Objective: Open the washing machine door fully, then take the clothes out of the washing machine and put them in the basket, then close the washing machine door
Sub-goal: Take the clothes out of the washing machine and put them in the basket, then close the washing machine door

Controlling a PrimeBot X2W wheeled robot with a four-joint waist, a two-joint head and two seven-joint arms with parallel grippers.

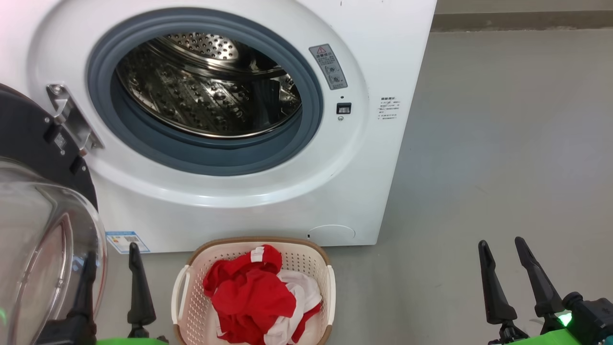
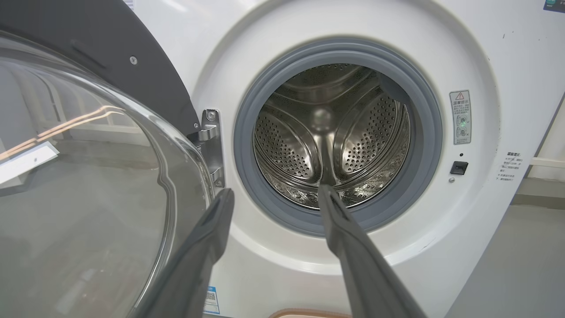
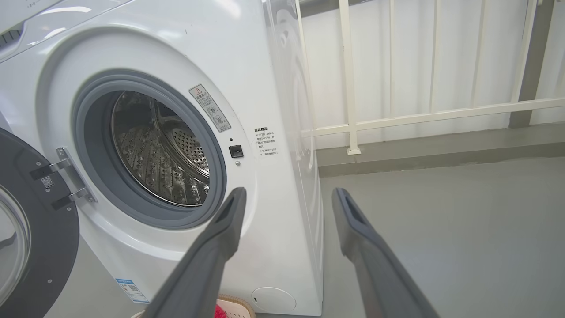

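Grey concrete floor [image 1: 503, 143] is stretching away on our right, and a white railing [image 3: 397, 117] is running along behind it. We are facing the washing machine [image 1: 383, 72], whose mouth is standing uncovered, with the steel drum [image 1: 206, 100] showing through the grey ring. The washing machine door [image 1: 28, 139] is hanging swung out on its hinge at our left, its glass bowl bulging toward us. We are holding our left gripper [image 1: 111, 250] low beside that glass, fingers spread apart and empty. Our right gripper [image 1: 501, 242] is hovering over the floor, well apart from the machine, fingers likewise spread and empty. The clothes [image 1: 254, 297], red and white, are lying bunched in the basket [image 1: 306, 251], which is standing just in front of the machine, between our grippers.
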